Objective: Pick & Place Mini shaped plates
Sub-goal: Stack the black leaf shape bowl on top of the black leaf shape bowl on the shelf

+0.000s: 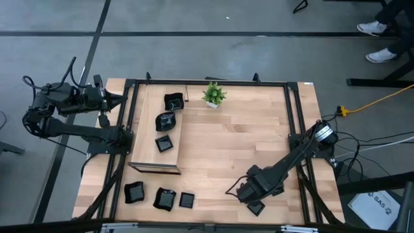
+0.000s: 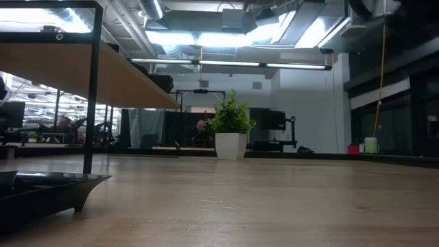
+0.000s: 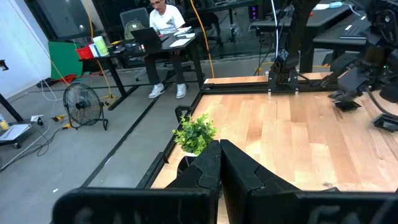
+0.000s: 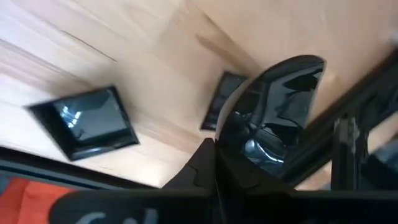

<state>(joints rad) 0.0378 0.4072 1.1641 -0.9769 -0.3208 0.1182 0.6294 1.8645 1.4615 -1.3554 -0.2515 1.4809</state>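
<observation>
1. Black and glossy, a rounded mini plate (image 4: 273, 118) sat clamped between the closed fingers of the right gripper (image 1: 237, 192), tilted up on edge in the right wrist view.
2. That right gripper was low over the near right part of the wooden table (image 1: 233, 142), with its arm slanting in from the right rail.
3. One square plate (image 1: 256, 208) lay on the table just beside the right arm, near the front edge.
4. In the right wrist view another square plate (image 4: 87, 122) lay flat on the wood, and a third dark plate (image 4: 222, 99) showed partly behind the held one.
5. Three more plates lay in a row at the near left: a plate (image 1: 134, 191), a wavy-rimmed one (image 1: 164, 198) and a small square one (image 1: 187, 200).
6. On the raised wooden shelf (image 1: 145, 139) at the left stood three plates: one at the far end (image 1: 173, 101), one in the middle (image 1: 165, 121) and a square one (image 1: 164, 144) nearer the front.
7. The left gripper (image 1: 115, 100) waited outside the frame at the table's far left corner, its fingers (image 3: 214, 168) pressed together on nothing.
8. A small green potted plant (image 1: 213, 94) stood at the far edge of the table.
9. Beyond the table, a person (image 3: 163, 18) sat at a desk.
</observation>
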